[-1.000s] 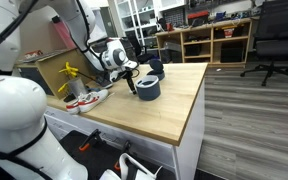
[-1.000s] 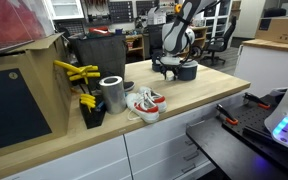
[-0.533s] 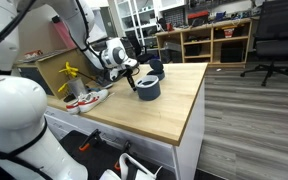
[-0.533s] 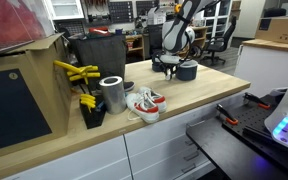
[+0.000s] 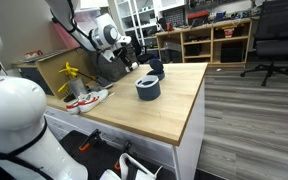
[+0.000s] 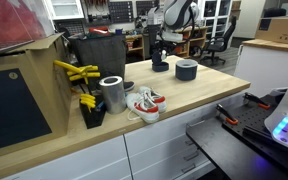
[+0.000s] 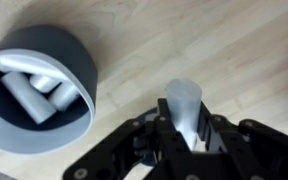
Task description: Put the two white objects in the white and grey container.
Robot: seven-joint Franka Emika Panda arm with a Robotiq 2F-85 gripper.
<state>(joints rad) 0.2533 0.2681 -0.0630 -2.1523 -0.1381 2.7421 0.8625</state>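
Note:
In the wrist view my gripper (image 7: pixel 184 128) is shut on a short, chunky white object (image 7: pixel 182 100) that stands up between the fingers. The white and grey container (image 7: pixel 82 62) lies to the left of it on the wooden table, with white stick-like pieces (image 7: pixel 29 98) lying inside. In both exterior views the gripper (image 5: pixel 130 62) (image 6: pixel 162 44) hangs above the table, off to one side of the container (image 5: pixel 148 88) (image 6: pixel 186 69). The held object shows as a small white piece in those views.
A smaller dark bowl (image 5: pixel 155 68) (image 6: pixel 160 66) stands near the container. Two white-and-red shoes (image 6: pixel 144 103), a metal can (image 6: pixel 111 93), yellow tools (image 6: pixel 76 72) and a black box (image 6: pixel 99 55) crowd one end of the table. The table edge (image 5: pixel 194 120) drops off close to the container.
The jaws have shut on the white object beside the container. The arm has then lifted it up and away from the container's side.

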